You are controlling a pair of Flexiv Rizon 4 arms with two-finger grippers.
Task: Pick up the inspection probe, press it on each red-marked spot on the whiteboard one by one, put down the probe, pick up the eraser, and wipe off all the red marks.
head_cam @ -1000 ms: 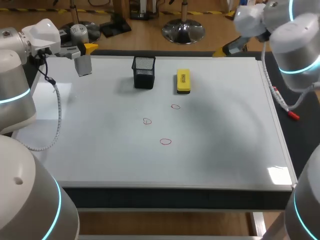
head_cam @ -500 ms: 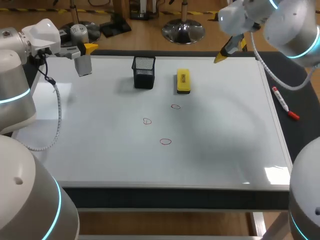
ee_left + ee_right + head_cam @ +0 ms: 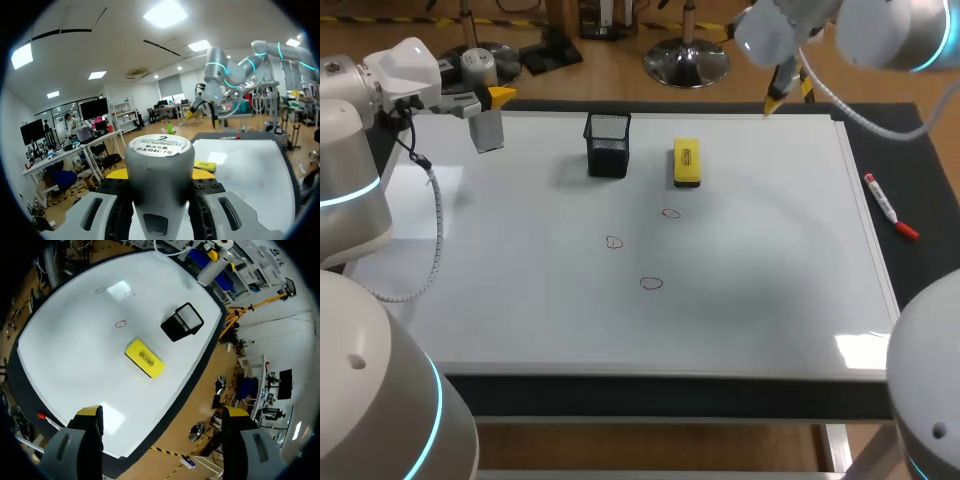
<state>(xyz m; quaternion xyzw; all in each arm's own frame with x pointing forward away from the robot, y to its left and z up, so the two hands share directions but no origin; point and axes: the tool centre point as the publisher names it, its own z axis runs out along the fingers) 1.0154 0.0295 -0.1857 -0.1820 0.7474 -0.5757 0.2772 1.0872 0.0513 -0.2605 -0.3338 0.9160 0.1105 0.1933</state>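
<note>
Whiteboard (image 3: 770, 300), flat on the table, carrying three red marks: nearest mark (image 3: 651, 284), middle mark (image 3: 613, 242), farthest mark (image 3: 671, 213). Beyond them: yellow eraser (image 3: 687, 163), with a black mesh cup (image 3: 608, 145) near it. Far left corner: my left gripper (image 3: 160, 175), clamped on the inspection probe (image 3: 486, 130) above the board. Far edge: my right gripper (image 3: 162, 412), fingers spread, holding nothing. Recommended handling: hold the probe upright, press squarely inside one ring, and lift clear before the next.
</note>
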